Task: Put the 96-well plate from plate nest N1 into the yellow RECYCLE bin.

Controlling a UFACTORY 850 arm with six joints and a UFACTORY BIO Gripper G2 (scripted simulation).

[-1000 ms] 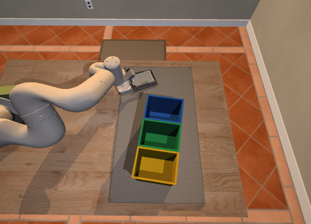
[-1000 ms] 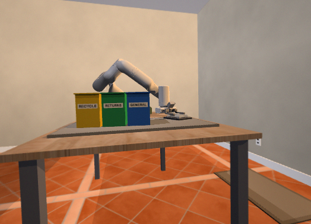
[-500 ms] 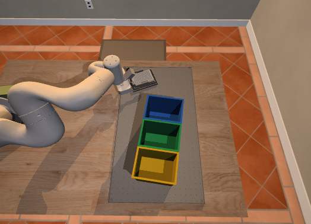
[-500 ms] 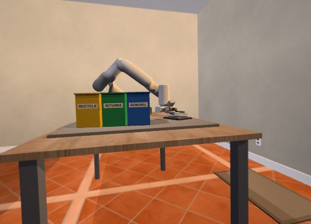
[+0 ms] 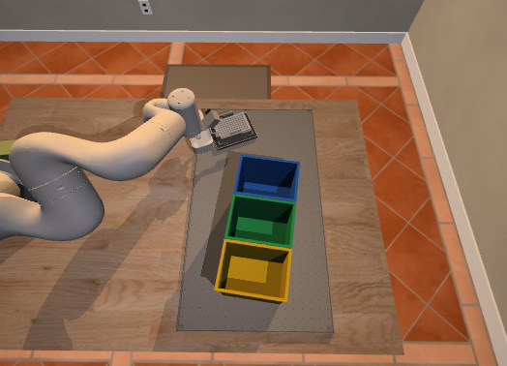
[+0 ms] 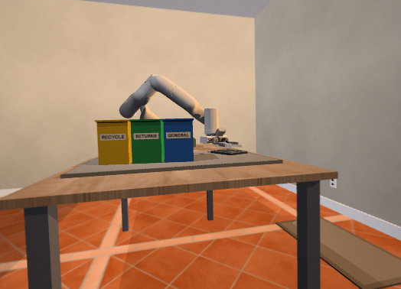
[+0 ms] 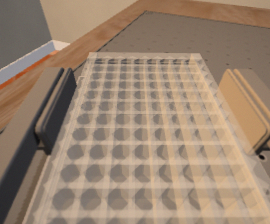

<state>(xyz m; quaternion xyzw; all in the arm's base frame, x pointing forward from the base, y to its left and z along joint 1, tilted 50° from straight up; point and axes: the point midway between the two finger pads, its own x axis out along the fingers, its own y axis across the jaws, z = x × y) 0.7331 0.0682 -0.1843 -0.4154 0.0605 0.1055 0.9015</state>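
Observation:
The clear 96-well plate [image 5: 234, 124] [image 7: 142, 130] [image 6: 229, 144] is between the two fingers of my gripper [image 7: 153, 111], which is shut on its long sides. The plate is raised a little above the dark plate nest [image 5: 237, 142] [image 6: 230, 154], roughly level. The nest does not show in the wrist view. The yellow bin [image 5: 253, 270] [image 6: 113, 150] labelled RECYCLE stands upright and open-topped, with no object visible inside. It is at the end of the row away from the nest.
The green RETURNS bin [image 5: 261, 225] [image 6: 146, 150] stands upright beside the yellow one. The upright blue GENERAL bin [image 5: 268, 175] [image 6: 178, 148] is nearest the nest. All stand on the grey perforated board [image 5: 310, 304] [image 6: 252, 159] on the wooden table [image 5: 353, 294].

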